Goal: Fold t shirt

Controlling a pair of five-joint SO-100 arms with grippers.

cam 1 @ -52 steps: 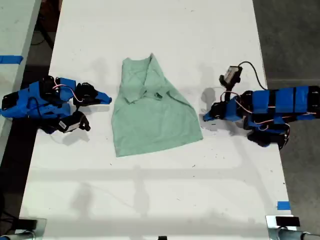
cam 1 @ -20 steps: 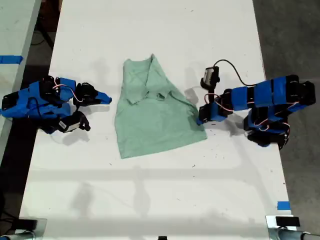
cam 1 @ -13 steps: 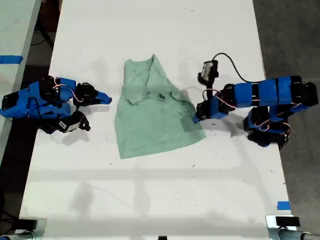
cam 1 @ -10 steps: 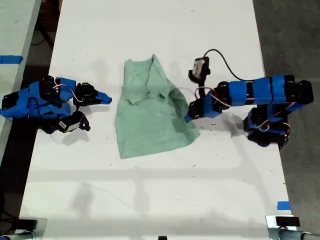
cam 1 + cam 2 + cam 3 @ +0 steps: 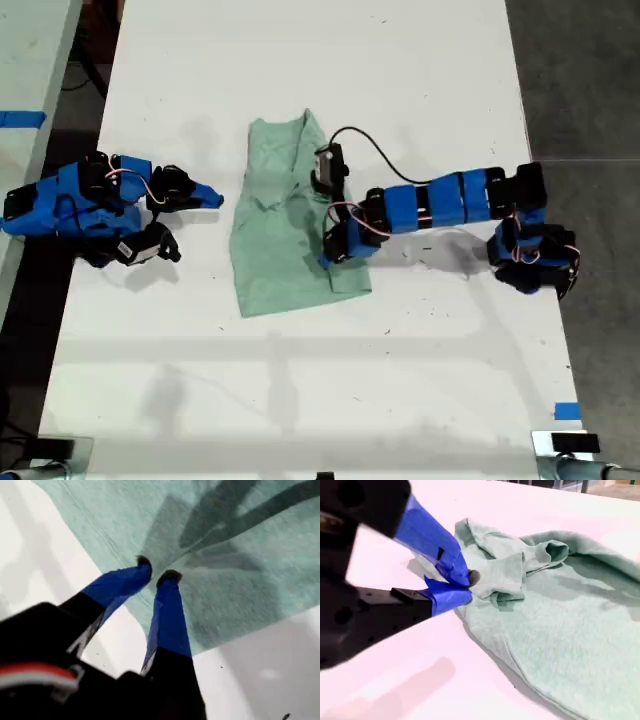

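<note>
The pale mint-green t shirt lies wrinkled on the white table, its edge on the exterior view's right folded over toward its middle. My first gripper reaches in from the exterior view's right and is shut on the t shirt's folded edge. In the first wrist view, my first gripper has its blue fingertips pinching the t shirt. My second gripper rests shut and holding nothing at the exterior view's left. In the second wrist view, my second gripper sits just beside the bunched sleeve of the t shirt.
A black cable loops from the first arm's wrist camera above the shirt. Blue tape marks the table near the exterior view's lower right. A second table edge with blue tape shows at the exterior view's far left.
The first arm stretched leftward in the exterior view, took the shirt's right edge and carried it over the cloth toward the middle. The second arm stayed still.
</note>
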